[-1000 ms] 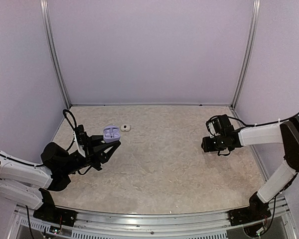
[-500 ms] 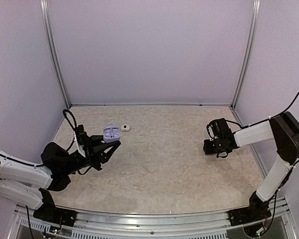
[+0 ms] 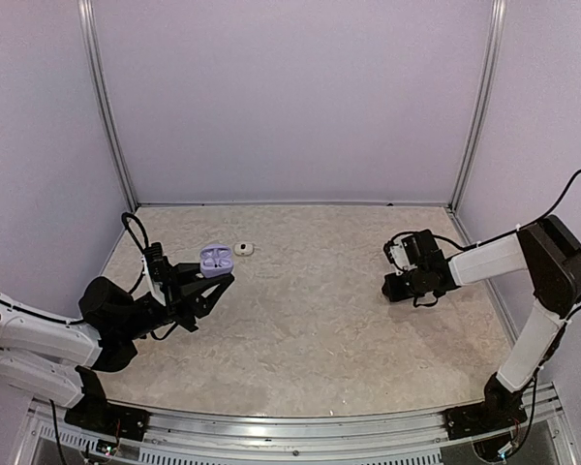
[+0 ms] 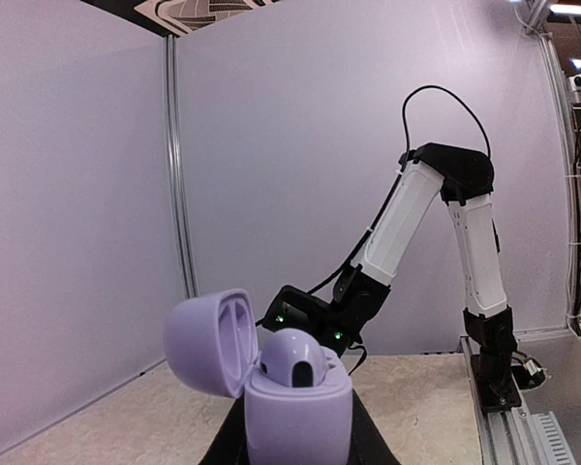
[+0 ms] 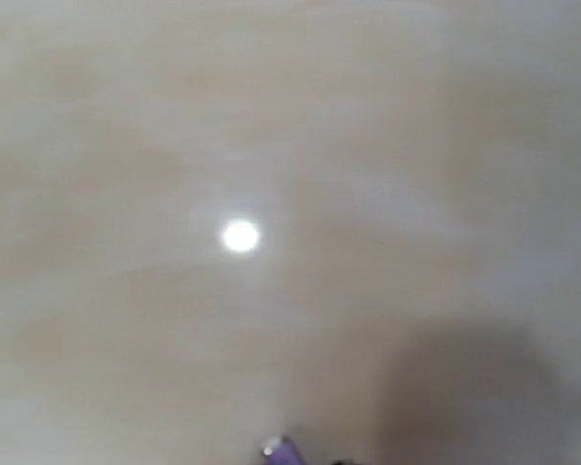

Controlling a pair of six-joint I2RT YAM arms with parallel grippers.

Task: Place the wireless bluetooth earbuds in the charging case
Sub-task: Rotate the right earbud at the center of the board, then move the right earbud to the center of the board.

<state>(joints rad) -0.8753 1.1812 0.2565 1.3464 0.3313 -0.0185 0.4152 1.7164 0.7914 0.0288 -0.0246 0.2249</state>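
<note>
Holding item one: charging case (image 4: 295,417), lilac, lid open, clamped upright in the left gripper (image 3: 218,274) above the far-left part of the table (image 3: 310,329); one earbud (image 4: 292,360) seated in its well.

Item two: right gripper (image 3: 395,283), low on the table at right, well apart from the case. Whether its fingers are closed cannot be told, as its own view is blurred. A lilac speck (image 5: 279,449) at that view's near edge may be the other earbud.

Risks: a pinch on so small a piece could flick it away or catch only the stem. A tilted bud would miss the well, and a bump could shift the case in its grip.
</note>
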